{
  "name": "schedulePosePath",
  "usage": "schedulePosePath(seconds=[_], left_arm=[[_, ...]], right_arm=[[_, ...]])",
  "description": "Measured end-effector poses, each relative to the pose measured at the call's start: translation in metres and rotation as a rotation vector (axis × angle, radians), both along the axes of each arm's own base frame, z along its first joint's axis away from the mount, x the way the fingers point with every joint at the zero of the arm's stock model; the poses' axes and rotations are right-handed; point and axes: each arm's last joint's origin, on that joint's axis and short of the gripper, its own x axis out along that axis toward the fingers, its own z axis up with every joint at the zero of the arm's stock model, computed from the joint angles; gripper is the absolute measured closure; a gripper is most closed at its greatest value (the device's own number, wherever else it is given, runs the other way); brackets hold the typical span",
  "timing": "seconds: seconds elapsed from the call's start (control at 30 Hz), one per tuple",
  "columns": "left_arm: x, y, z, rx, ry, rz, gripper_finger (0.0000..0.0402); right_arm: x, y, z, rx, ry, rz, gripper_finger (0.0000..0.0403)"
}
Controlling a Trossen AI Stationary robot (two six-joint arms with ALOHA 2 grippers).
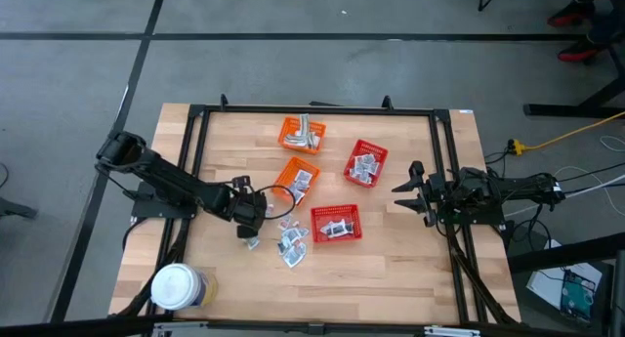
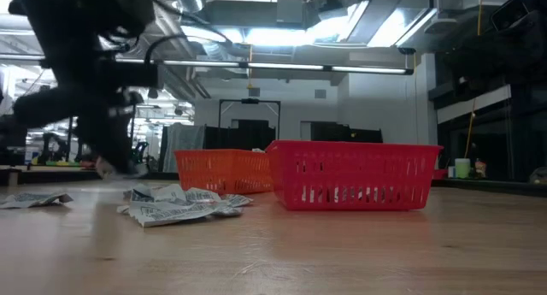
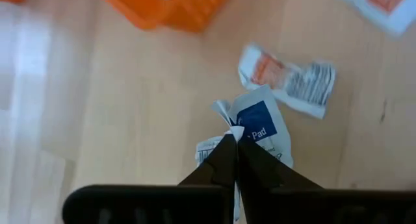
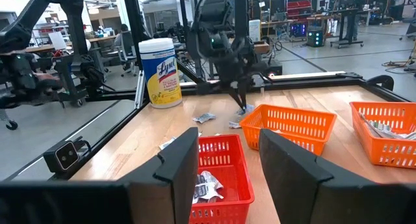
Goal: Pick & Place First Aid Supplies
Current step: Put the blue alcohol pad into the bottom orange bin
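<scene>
My left gripper (image 1: 250,224) (image 3: 234,138) points steeply down near the table's left side, shut on a small white sachet with a blue patch (image 3: 261,122). Another sachet, with orange print (image 3: 287,76), lies flat on the wood just beyond it. A loose heap of several more sachets (image 1: 290,244) (image 2: 175,205) rests on the table beside the near red basket (image 1: 335,223). My right gripper (image 1: 402,189) (image 4: 227,162) waits open and level at the table's right edge, with nothing between its fingers. My left gripper pinches a crumpled edge of the blue-patched sachet (image 3: 234,128) between its two fingertips. The fingers come from above, slanting down. The rest of the sachet spreads out beyond and under the fingers; whether it is off the wood, I cannot tell.
Two orange baskets (image 1: 301,134) (image 1: 296,178) and a second red basket (image 1: 365,163) hold sachets in the table's middle and far part. A white-lidded round jar (image 1: 178,286) stands at the near left corner. A black frame (image 1: 312,110) runs round the table.
</scene>
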Motion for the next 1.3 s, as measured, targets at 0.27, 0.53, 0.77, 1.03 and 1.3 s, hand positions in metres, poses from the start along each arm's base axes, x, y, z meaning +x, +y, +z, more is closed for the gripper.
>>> schedulePosePath(seconds=[0.27, 0.53, 0.77, 1.03, 1.3], left_arm=[[-0.005, 0.002, 0.027, -0.047, -0.14, 0.085, 0.0398], [0.007, -0.01, 0.008, -0.169, -0.09, 0.04, 0.0399], [0.013, -0.018, -0.006, -0.215, -0.068, 0.051, 0.0397], [0.008, -0.018, -0.002, -0.246, -0.043, 0.045, 0.0354], [0.001, -0.01, 0.003, -0.236, -0.018, 0.139, 0.0347]], right_arm=[[0.0, 0.0, 0.0, 0.0, 0.0, 0.0, 0.024], [0.0, 0.0, 0.0, 0.0, 0.0, 0.0, 0.024], [0.0, 0.0, 0.0, 0.0, 0.0, 0.0, 0.024], [0.0, 0.0, 0.0, 0.0, 0.0, 0.0, 0.024], [0.0, 0.0, 0.0, 0.0, 0.0, 0.0, 0.024]])
